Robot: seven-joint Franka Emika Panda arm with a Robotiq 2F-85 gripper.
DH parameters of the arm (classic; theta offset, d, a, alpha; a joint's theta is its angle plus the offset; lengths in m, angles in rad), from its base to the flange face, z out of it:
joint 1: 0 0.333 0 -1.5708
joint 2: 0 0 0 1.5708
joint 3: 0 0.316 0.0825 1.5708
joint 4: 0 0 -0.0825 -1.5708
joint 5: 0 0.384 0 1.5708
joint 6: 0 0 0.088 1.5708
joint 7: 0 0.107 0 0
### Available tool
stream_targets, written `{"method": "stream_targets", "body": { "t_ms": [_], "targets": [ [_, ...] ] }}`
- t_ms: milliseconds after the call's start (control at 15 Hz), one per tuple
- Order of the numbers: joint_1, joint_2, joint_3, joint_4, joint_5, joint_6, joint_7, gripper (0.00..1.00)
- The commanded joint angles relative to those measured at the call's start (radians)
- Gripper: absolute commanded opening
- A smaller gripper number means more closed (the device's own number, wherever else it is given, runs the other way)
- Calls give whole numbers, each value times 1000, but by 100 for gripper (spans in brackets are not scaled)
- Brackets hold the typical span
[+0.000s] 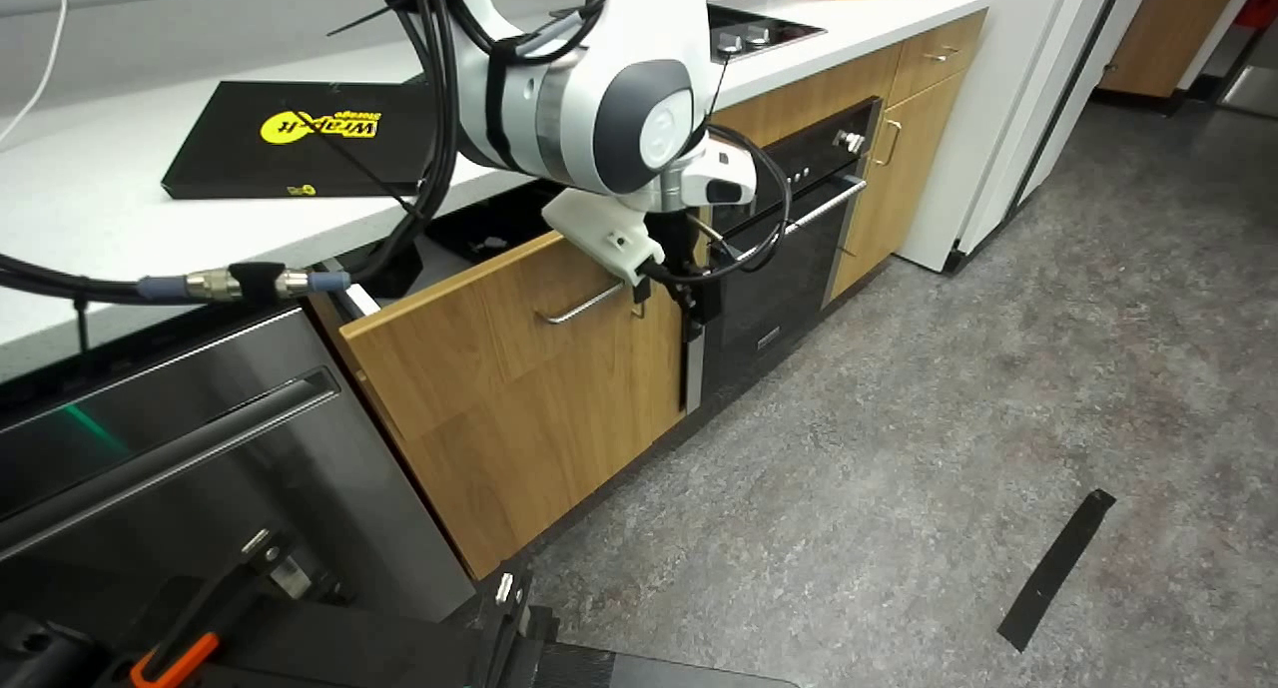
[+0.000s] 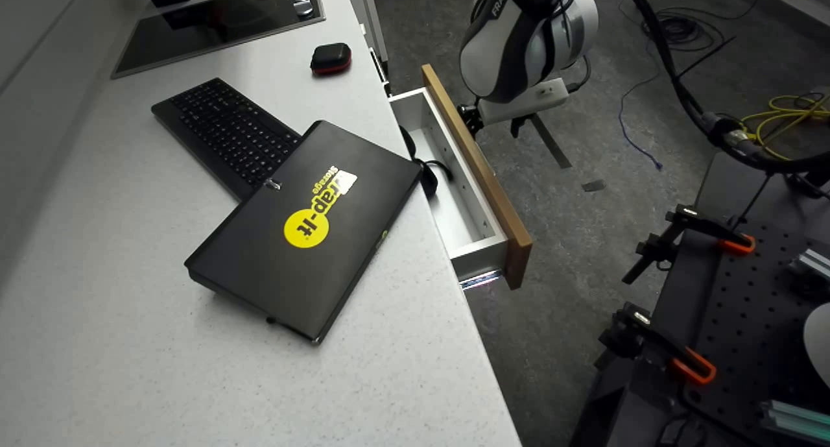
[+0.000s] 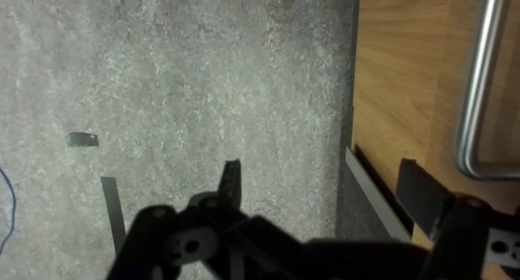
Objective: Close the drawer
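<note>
The wooden-fronted drawer (image 1: 449, 339) stands pulled out from under the white counter. Its white inside and wooden front (image 2: 502, 213) show in an exterior view, with a black item (image 2: 428, 178) inside. A metal bar handle (image 1: 584, 305) is on the front; a metal handle also shows at the right of the wrist view (image 3: 478, 81). My gripper (image 3: 320, 162) is open, its fingers wide apart with nothing between them. It points down outside the drawer front, past the handle's oven-side end (image 1: 694, 304). One finger is close to the wood; I cannot tell whether it touches.
A black box (image 1: 319, 139) and a keyboard (image 2: 227, 135) lie on the counter (image 2: 402, 369). The oven (image 1: 789, 269) is beside the drawer cabinet; a steel appliance (image 1: 200, 468) is on its other side. A black bench with clamps (image 2: 733, 291) stands opposite.
</note>
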Motion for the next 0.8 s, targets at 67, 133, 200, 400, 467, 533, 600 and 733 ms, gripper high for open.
{"method": "stream_targets", "body": {
  "t_ms": [67, 133, 200, 400, 467, 533, 600, 733],
  "targets": [
    [-81, 104, 133, 144, 132, -30, -142, 100],
    [-93, 122, 157, 168, 146, -37, -171, 100],
    [-97, 135, 179, 184, 156, -34, -196, 100],
    [-95, 167, 233, 227, 159, -42, -259, 100],
    [-93, 176, 250, 240, 159, -46, -274, 100],
    [-89, 185, 260, 256, 160, -45, -276, 100],
    [-83, 195, 267, 272, 157, -45, -280, 100],
    [-54, 195, 240, 289, 140, -104, -256, 100]
  ]
}}
